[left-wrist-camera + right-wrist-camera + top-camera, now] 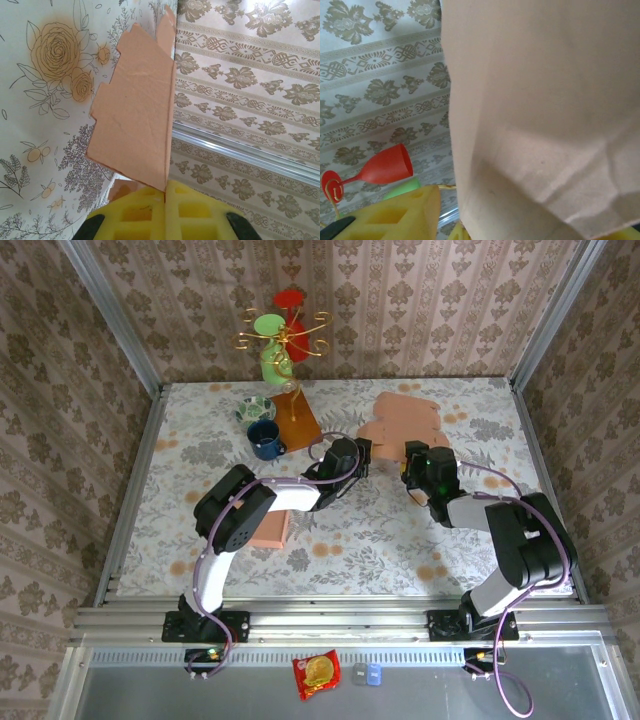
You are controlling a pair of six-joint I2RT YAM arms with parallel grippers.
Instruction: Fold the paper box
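The left pincer (364, 453) and the right pincer (411, 460) pointed at each other mid-table in the top view, tips close together, and the paper box (404, 418) sat just beyond and between them. In the left wrist view, the left pincer's yellow pads (145, 215) were pressed fully together on the box's lower edge, the creased sheet standing up ahead of them. In the right wrist view, the right pincer's fingers (395, 217) stood apart with a box panel between them and a sliver of gap beside one finger. A red goblet (385, 167) showed beyond that finger.

Bare tabletop (380, 540) near; blue mug (265, 440), cup stand (284, 340) far-left
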